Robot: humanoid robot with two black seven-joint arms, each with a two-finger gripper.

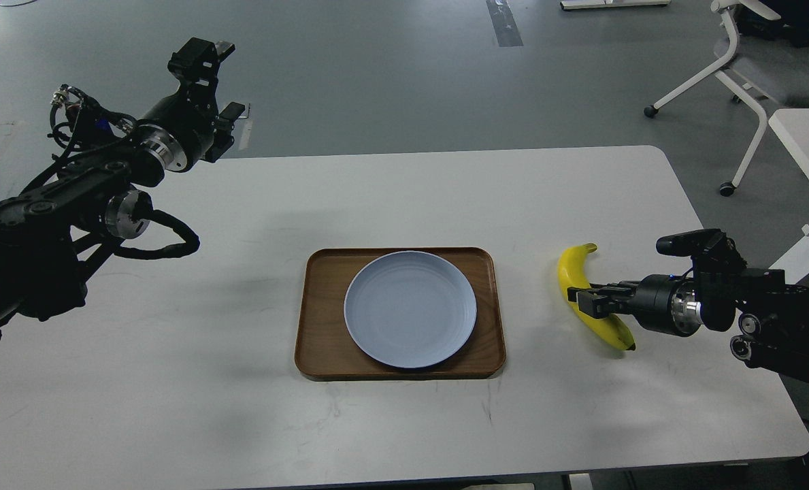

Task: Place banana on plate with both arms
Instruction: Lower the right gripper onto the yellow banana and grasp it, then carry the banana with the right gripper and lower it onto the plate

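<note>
The right gripper pinches the banana right of the plate; the left gripper, spread, waits far left; next comes lifting it onto the plate.

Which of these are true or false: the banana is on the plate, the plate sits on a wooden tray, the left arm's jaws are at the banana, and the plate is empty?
1. The banana is on the plate. False: it lies on the table, right of the wooden tray.
2. The plate sits on the tray. True.
3. The left gripper is at the banana. False: it is raised far left; the right gripper has its jaws at the banana.
4. The plate is empty. True.
</note>
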